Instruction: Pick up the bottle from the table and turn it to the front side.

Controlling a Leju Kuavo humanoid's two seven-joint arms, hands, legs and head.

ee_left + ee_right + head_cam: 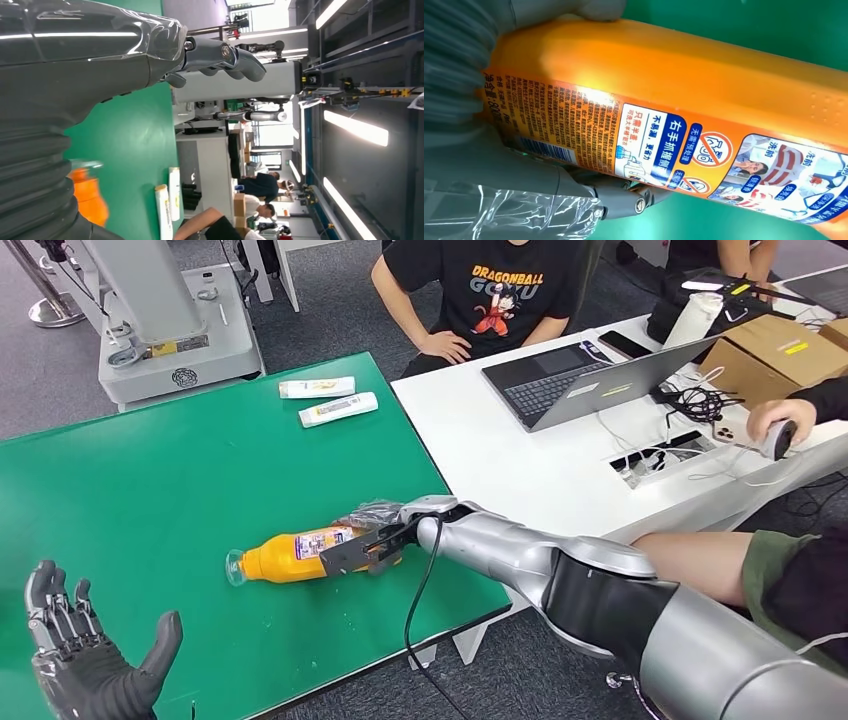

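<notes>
**Orange bottle on its side**

The orange bottle (290, 555) lies on its side on the green table (150, 490), near the front edge; its clear cap end points toward the robot's left; its printed label faces up, carrying text, pictograms and a barcode.

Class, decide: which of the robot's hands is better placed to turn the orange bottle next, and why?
The right hand: it already grips the orange bottle lying on the green table. The left hand hangs open, apart from it.
</notes>
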